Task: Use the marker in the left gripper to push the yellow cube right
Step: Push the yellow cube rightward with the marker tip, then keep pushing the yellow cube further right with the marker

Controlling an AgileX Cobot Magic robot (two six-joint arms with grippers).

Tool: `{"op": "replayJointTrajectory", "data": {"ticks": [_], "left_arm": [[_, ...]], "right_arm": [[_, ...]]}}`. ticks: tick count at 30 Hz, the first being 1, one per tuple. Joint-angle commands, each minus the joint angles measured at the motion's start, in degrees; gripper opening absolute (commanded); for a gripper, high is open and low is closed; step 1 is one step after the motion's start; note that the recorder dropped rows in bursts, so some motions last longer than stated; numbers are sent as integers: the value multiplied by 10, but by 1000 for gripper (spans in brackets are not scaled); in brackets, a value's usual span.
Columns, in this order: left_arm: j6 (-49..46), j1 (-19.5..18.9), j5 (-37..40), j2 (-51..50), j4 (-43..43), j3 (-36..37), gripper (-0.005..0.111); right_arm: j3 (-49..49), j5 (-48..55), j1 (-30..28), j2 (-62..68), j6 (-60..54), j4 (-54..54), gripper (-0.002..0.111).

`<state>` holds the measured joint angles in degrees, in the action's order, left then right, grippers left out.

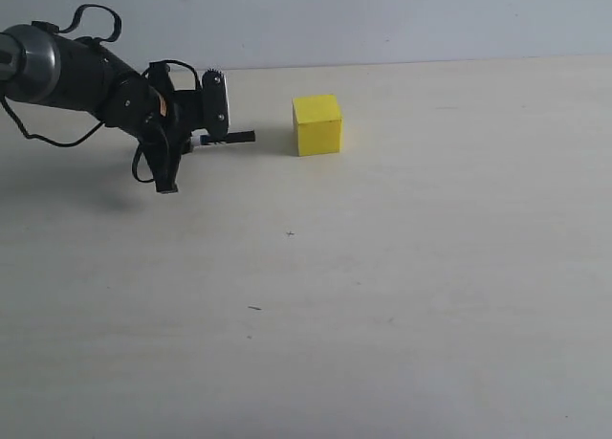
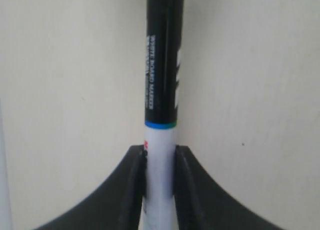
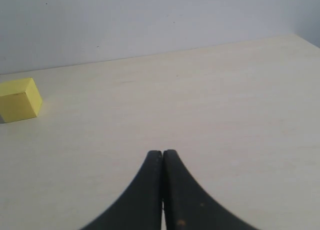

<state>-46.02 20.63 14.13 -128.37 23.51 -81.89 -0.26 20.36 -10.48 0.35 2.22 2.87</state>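
Marker (image 1: 234,137) level in left gripper (image 2: 160,190), tip near yellow cube (image 1: 316,124)

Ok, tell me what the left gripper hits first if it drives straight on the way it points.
The table top, most likely: the left gripper points mostly down and holds the marker aimed right at the yellow cube, with a gap before the cube. Depth is hard to judge.

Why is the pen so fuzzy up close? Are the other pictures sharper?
Left wrist view: the marker fills the near field, its small print blurred. Exterior view: even light, sharper, with a soft shadow left of the cube. Right wrist view: the shut right pincer looks soft.
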Motion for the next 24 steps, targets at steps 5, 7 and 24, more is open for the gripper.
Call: {"op": "replayJointTrajectory", "data": {"ticks": [5, 7, 24], "left_arm": [[28, 52, -23, -28, 2, -70, 0], [28, 80, 0, -48, 5, -102, 0], [77, 71, 61, -69, 61, -144, 0]], "right_arm": [[3, -4, -2, -4, 0, 0, 0], [3, -4, -2, -4, 0, 0, 0], [3, -1, -2, -4, 0, 1, 0]]}}
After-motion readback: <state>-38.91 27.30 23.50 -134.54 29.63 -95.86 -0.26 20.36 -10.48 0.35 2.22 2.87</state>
